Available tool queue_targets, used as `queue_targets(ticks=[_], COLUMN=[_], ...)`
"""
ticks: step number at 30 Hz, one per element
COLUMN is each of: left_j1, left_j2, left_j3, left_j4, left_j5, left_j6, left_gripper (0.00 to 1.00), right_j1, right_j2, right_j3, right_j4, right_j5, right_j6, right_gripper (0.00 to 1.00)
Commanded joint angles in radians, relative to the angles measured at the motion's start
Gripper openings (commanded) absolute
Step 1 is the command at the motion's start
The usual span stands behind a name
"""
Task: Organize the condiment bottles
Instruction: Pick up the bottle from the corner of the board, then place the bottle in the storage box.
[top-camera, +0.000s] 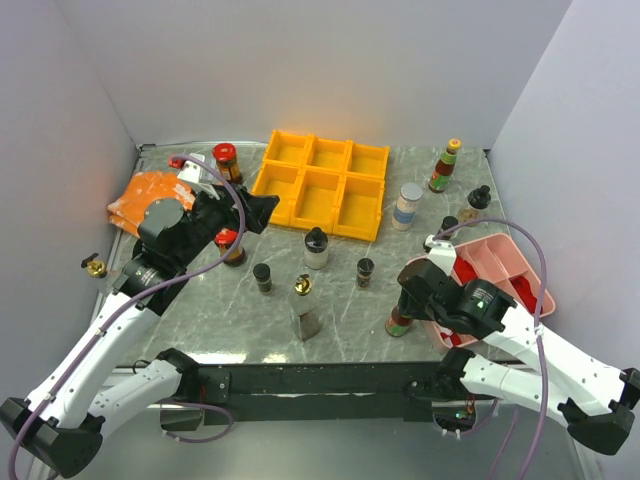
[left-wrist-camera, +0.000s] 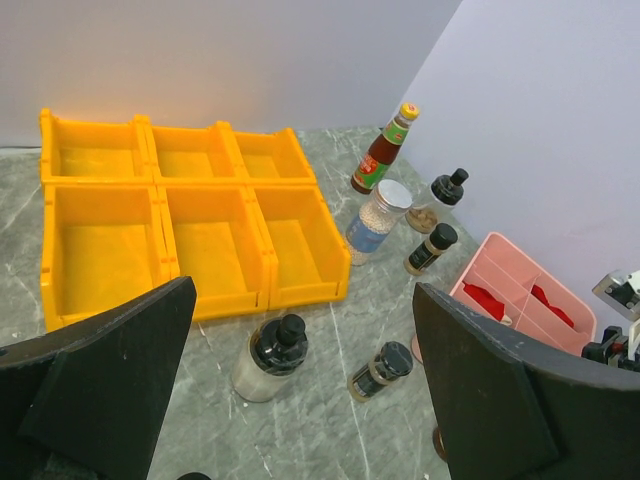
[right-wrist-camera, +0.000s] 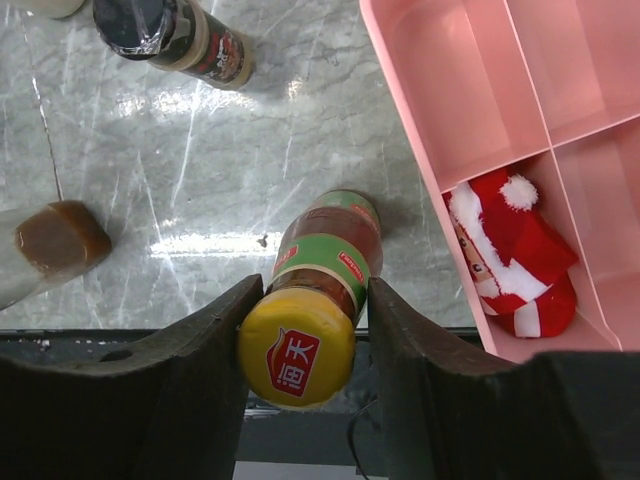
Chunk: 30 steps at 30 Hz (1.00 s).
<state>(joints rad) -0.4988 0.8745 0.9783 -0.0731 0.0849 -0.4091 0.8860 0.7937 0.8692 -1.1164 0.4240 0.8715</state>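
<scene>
The 6-compartment bin (top-camera: 320, 185) sat at 12 o'clock on the surface (top-camera: 340, 310), the divided tray (top-camera: 500, 258) at 3 o'clock, the cloth (top-camera: 140, 195) at 9 o'clock. A far bottle (top-camera: 445, 165) stood at the bin's 3 o'clock, a jar (top-camera: 408, 205) between them. The nearest bottle (top-camera: 400, 320) stood just beside the tray, at its 8 o'clock, by the surface's near edge.
</scene>
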Motion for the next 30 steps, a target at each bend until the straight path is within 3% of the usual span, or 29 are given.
queue_targets(ticks=[1,3,9,11,18,24,27,30], left_j1=[-0.003,-0.001,-0.003,-0.001,-0.003,-0.003,-0.003,-0.004], left_j2=[-0.003,-0.003,-0.009,-0.006,0.003,-0.005,-0.011,-0.014], left_j3=[0.017,0.019,0.016,0.014,0.016,0.013,0.013,0.013], left_j4=[0.025,0.024,0.027,0.029,0.022,0.024,0.024,0.021], left_j5=[0.009,0.007,0.003,0.006,0.001,-0.022,-0.033,-0.043], left_j6=[0.006,0.006,0.007,0.006,0.007,0.009,0.009,0.007], left_gripper=[0.97,0.97,0.96,0.97,0.96,0.96,0.96,0.96], right_j1=[0.011,0.010,0.013,0.014,0.014,0.010,-0.025,-0.119], right_j2=[-0.014,-0.002,0.021,0.030,0.090,0.211,0.294,0.370], right_j3=[0.010,0.020,0.066,0.108,0.284,0.567,0.693,0.787], right_j4=[0.026,0.017,0.004,-0.009,-0.085,-0.103,-0.054,0.053], right_j5=[0.027,0.051,0.099,0.111,0.193,0.315,0.354,0.264], right_j6=[0.001,0.000,-0.014,-0.028,-0.063,-0.158,-0.276,-0.394], right_gripper=[0.52,0.49,0.21,0.01,0.00,0.00,0.00,0.00])
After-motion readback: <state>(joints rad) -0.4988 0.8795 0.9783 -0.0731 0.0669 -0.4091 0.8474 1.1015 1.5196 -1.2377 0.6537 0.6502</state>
